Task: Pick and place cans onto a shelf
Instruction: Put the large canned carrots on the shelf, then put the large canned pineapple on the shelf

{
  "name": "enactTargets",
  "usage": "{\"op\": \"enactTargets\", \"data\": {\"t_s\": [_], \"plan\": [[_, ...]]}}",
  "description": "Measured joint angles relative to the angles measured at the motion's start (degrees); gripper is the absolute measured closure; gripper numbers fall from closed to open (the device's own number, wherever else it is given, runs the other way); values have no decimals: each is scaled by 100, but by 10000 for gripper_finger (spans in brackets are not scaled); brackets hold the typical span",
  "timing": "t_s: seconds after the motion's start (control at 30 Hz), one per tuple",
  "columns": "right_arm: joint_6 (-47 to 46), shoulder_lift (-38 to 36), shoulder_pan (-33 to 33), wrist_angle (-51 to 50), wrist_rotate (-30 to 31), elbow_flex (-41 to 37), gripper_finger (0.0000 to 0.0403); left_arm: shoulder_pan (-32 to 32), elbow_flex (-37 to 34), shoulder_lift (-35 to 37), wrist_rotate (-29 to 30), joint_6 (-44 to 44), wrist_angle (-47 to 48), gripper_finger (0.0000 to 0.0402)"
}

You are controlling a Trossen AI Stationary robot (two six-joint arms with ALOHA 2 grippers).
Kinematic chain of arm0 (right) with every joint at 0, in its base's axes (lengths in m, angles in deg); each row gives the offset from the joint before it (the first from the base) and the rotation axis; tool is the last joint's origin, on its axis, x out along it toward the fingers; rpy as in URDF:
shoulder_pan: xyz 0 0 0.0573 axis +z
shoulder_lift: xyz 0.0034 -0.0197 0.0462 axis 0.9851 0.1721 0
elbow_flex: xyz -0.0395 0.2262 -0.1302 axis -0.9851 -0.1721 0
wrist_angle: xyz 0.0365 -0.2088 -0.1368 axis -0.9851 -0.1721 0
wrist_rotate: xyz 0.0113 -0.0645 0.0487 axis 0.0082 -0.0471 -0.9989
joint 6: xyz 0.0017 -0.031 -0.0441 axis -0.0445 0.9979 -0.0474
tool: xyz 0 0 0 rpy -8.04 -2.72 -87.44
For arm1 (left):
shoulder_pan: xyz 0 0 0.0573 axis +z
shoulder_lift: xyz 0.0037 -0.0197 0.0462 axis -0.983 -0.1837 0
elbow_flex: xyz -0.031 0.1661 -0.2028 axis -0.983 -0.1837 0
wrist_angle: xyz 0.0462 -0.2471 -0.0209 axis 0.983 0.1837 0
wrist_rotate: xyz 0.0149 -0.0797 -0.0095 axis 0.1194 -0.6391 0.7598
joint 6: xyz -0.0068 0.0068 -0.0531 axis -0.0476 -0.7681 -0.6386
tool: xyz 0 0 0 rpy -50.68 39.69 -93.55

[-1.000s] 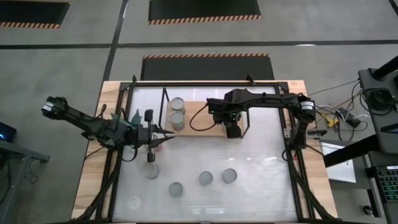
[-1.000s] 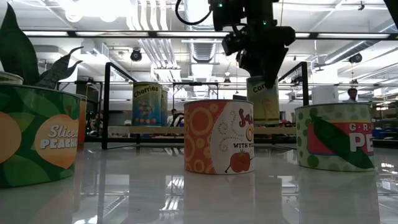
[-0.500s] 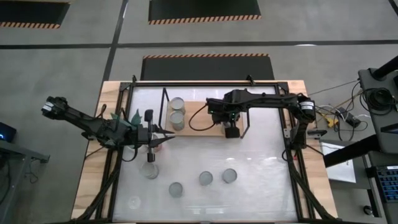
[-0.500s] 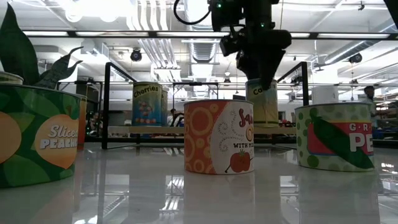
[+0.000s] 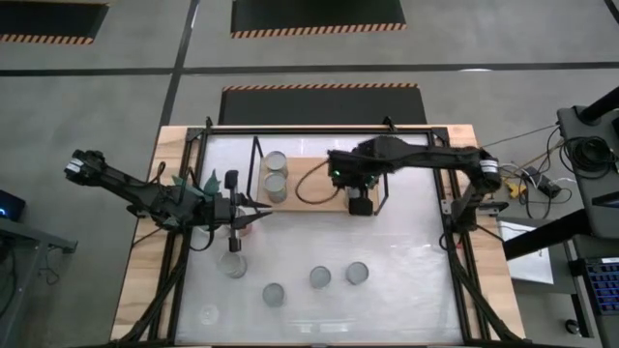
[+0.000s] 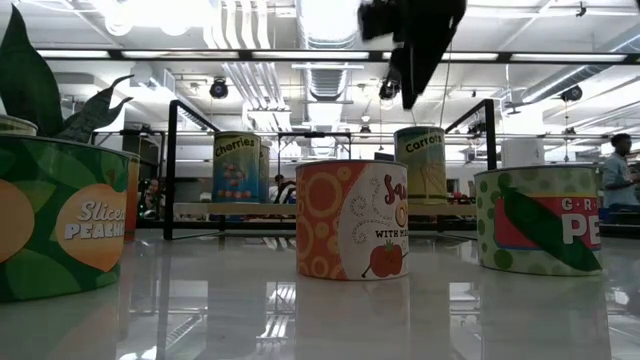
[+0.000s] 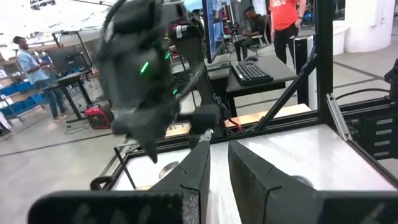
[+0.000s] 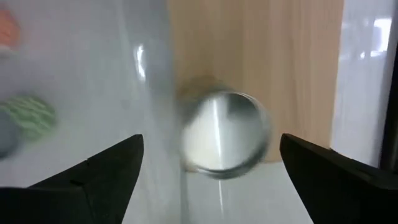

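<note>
On the shelf [image 5: 314, 182], a can [image 8: 222, 140] is standing below the right gripper [image 8: 208, 165], whose fingers are hanging wide apart.

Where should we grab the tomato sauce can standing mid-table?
Take the sauce can by its curved side wall near the top, with the hand coming straight down, since it stands upright with its lid up. Close along the line running from the shelf to the table front, because the green can stands close beside it.
</note>
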Motion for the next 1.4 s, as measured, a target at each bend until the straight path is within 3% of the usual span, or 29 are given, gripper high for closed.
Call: {"op": "enactTargets", "data": {"t_s": [0.3,0.5,0.8,0.93,1.03,1.2,1.27,1.4], "plan": [[-1505,-1373,1829,1828,1126,-1564,74,-7,0,-24,-2,-110,24,361],[-2411,-1899,2854,3109,1748,-2688,76,-4,0,-159,-2,-110,-18,361],[-3032,-1800,3381,3492,1935,-3173,76,-3,25,-262,-2,-321,-113,361],[-2939,-1768,3631,3534,2562,-3301,76,-2,162,-293,0,-991,175,361],[-2802,-1792,3841,3763,3088,-3464,76,-4,429,-431,54,-2104,1291,362],[-2597,-1856,4063,4120,3680,-3684,76,-71,1463,-1003,920,-5807,6009,364],[-2382,-1860,4075,4322,3773,-3782,76,-72,1754,-1370,813,-6920,7299,364],[-2023,-1875,4059,4664,3877,-3932,76,-76,2098,-2057,34,-7474,8122,364]]}}
